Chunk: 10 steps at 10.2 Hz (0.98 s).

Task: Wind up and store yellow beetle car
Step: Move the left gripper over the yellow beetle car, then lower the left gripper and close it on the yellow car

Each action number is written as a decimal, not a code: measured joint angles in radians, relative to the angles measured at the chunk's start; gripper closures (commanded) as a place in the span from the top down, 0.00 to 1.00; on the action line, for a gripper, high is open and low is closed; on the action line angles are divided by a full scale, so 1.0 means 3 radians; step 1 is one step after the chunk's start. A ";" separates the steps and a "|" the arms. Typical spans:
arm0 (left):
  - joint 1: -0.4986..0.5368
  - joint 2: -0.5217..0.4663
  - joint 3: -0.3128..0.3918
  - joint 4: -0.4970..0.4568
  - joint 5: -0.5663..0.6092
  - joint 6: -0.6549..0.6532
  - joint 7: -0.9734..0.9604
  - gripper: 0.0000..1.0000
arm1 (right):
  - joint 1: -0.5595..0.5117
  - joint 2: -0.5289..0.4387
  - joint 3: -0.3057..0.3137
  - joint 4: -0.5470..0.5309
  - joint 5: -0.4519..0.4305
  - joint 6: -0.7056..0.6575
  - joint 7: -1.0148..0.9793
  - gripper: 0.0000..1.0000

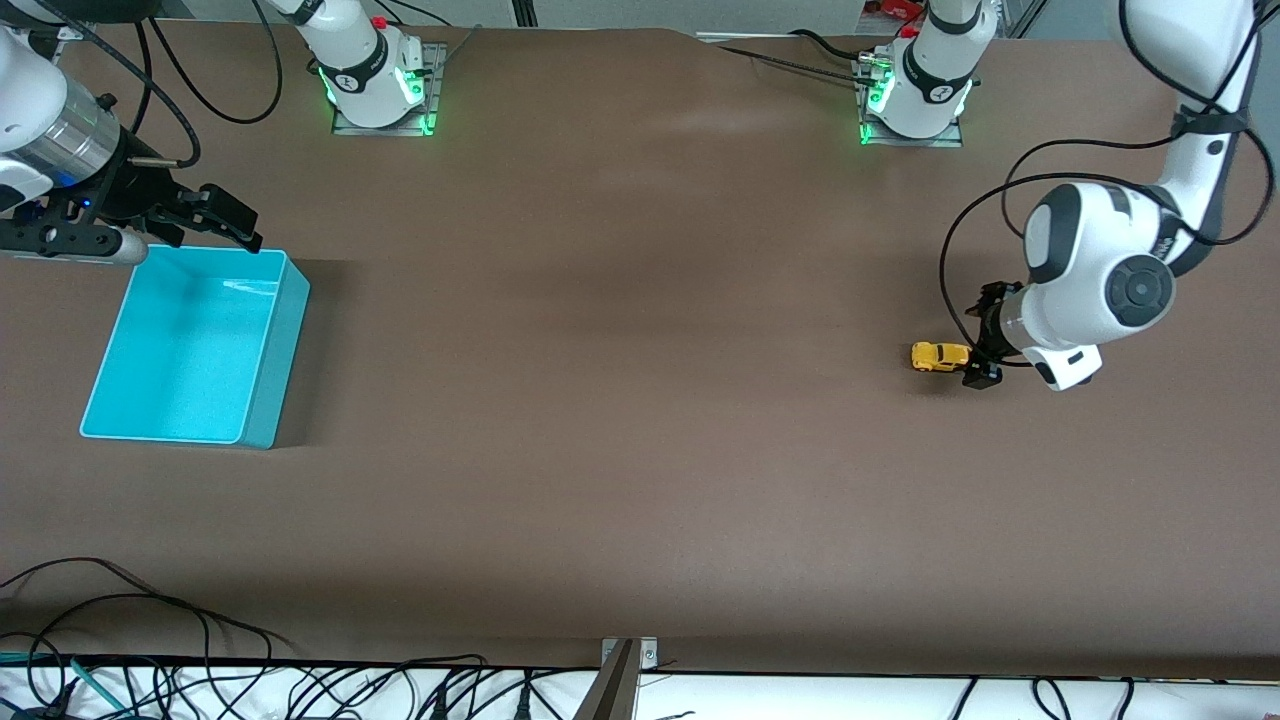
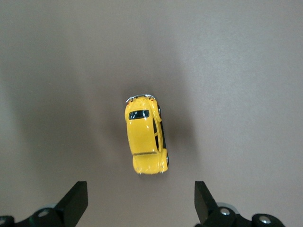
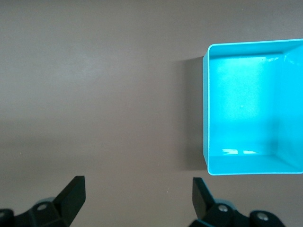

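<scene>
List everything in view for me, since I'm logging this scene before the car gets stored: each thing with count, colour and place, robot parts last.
yellow beetle car: one, bright yellow with dark windows, on the table toward the left arm's end, apart from any finger.
bin: one, turquoise, open-topped and empty, on the table toward the right arm's end.
table: one, brown, under everything.
cables: several, black, along the table edge nearest the front camera.
left gripper: one, black, fingers open, raised over the table near the car.
right gripper: one, black, fingers open, by the bin's rim that lies farthest from the front camera; this arm waits.
</scene>
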<state>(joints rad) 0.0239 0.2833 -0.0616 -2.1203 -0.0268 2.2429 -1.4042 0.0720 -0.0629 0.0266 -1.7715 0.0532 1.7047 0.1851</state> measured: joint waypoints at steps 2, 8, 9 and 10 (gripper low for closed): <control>0.0015 0.0016 0.0009 -0.0147 0.0000 0.0193 -0.0147 0.99 | 0.0000 0.0010 0.0000 0.0000 0.0000 0.0000 0.0000 1.00; 0.0028 0.0268 0.0039 -0.0175 0.0010 0.0392 -0.0375 0.98 | 0.0023 0.0010 0.0011 0.0000 0.0000 0.0005 0.0000 1.00; 0.0038 0.0294 0.0049 -0.0175 0.0029 0.0397 -0.0388 0.96 | 0.0023 0.0010 0.0011 0.0000 0.0000 0.0005 0.0000 1.00; 0.0058 0.0311 0.0056 -0.0175 0.0052 0.0398 -0.0401 0.96 | 0.0023 0.0010 0.0011 0.0000 0.0000 0.0006 0.0001 1.00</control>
<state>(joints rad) 0.0412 0.3766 -0.0449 -2.1727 -0.0112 2.3623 -1.5247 0.0788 -0.0599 0.0298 -1.7714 0.0532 1.7064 0.1852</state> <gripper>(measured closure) 0.026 0.000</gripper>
